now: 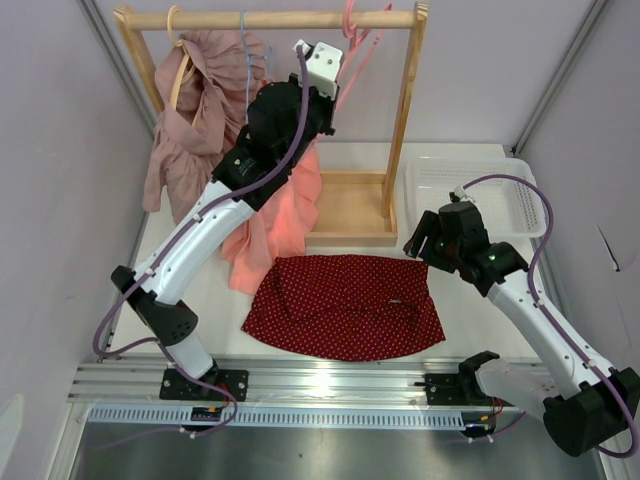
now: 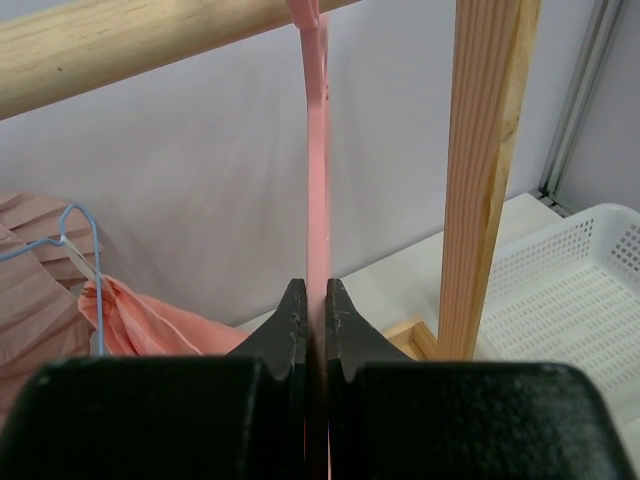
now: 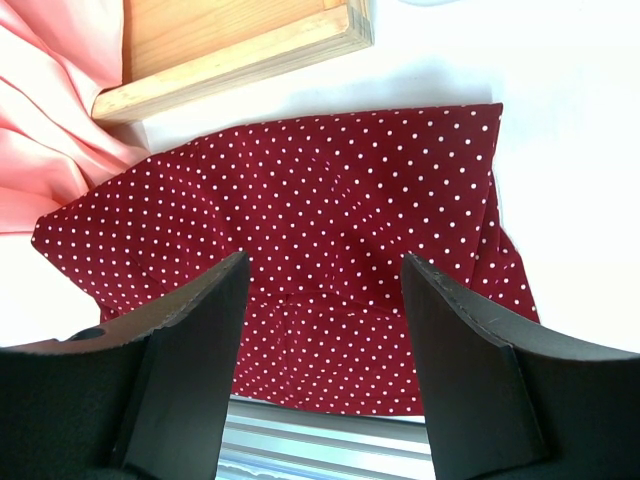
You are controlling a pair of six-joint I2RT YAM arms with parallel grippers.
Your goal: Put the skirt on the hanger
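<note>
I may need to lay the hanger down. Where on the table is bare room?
Bare table lies right of the skirt, before the basket, but the right arm hangs over it. Only a thin strip separates skirt and rack base. The left is crowded: hanging garments and the left arm.

Clearance at rack and skirt

Wooden upright (image 2: 490, 170) is standing just right of the pink hanger (image 2: 317, 180), rail (image 2: 130, 35) crossing above. Blue wire hanger (image 2: 98, 280) and salmon-pink garment (image 2: 150, 325) are crowding its left. Below, the skirt (image 1: 345, 305) is lying open from above, rack base (image 1: 350, 205) bordering its far edge.
</note>
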